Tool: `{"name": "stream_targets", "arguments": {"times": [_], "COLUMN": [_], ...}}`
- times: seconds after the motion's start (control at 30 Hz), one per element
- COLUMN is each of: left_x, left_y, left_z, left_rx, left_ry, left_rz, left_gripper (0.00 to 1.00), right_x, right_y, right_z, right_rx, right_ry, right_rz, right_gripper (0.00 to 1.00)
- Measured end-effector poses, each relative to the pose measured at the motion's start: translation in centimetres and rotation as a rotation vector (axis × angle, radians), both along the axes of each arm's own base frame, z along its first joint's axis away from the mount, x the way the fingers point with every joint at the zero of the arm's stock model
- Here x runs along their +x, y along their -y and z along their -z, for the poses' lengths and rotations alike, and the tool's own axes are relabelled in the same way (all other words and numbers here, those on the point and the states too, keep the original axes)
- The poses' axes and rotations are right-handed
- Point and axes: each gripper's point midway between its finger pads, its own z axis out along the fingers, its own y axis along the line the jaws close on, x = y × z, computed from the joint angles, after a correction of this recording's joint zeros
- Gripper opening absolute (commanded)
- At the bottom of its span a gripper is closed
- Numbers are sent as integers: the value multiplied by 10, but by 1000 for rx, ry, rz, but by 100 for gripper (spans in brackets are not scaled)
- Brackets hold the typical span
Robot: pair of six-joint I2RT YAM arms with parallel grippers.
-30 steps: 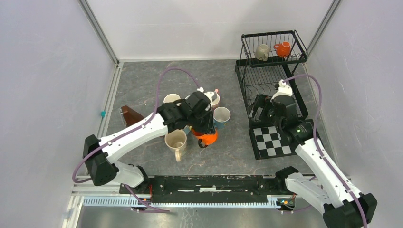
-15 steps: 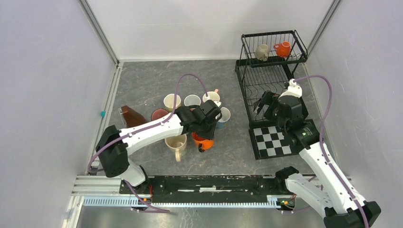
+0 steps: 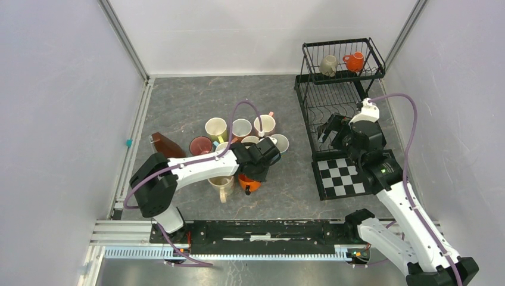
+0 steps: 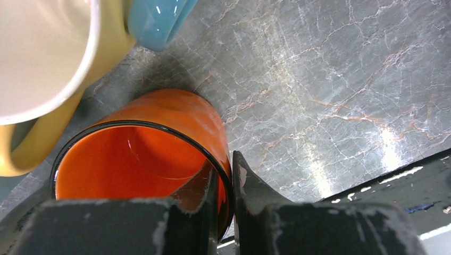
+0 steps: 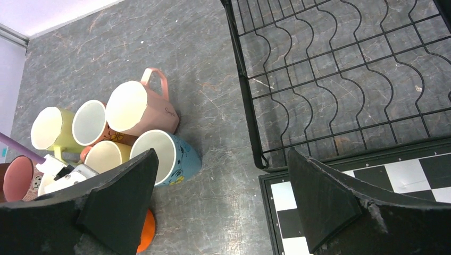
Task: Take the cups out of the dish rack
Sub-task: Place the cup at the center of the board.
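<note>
Orange mug lowered beside the others

My left pincer (image 4: 226, 170) stayed nearly closed on the rim of the orange mug (image 4: 159, 122), one finger inside. I had lowered it toward the table (image 3: 178, 101) by the unloaded cups (image 3: 241, 127). Two cups (image 3: 328, 64) were left in the upper tier of the dish rack (image 3: 342, 77).

The left arm (image 3: 202, 168) covers most of the orange mug (image 3: 251, 185) from above; the left wrist view's edge cuts the yellow mug (image 4: 109, 45) and blue mug (image 4: 157, 18).

Your cups (image 5: 141, 109) are glossy glazed ceramic, the orange cup (image 4: 159, 138) shiny inside; the dish rack (image 3: 340, 83) is matt black wire; the desk (image 4: 330, 79) looks like smooth polished marble.
</note>
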Motion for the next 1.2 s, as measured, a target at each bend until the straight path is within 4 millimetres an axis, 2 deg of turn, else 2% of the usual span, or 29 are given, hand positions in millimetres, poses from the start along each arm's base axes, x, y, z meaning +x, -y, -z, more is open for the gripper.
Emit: {"name": "stream_targets", "arguments": {"times": [0.5,0.9,1.2], "left_x": [6,4,1], "left_y": [4,2,-4], "left_z": [7,6,5], "left_rx": [11,-9,-1], "left_ry": [85,110,111], "left_rz": [-1,0,-1], "left_gripper": [3,8,23], "right_x": [0,1,3], "right_y": [-7,-12,-15], "right_z": [-2,-4,1], "right_rx": [-1,10,8], "right_ry": [9,16,0], "right_rz": [-47,-73,-82], "right_gripper": [98,98,98]}}
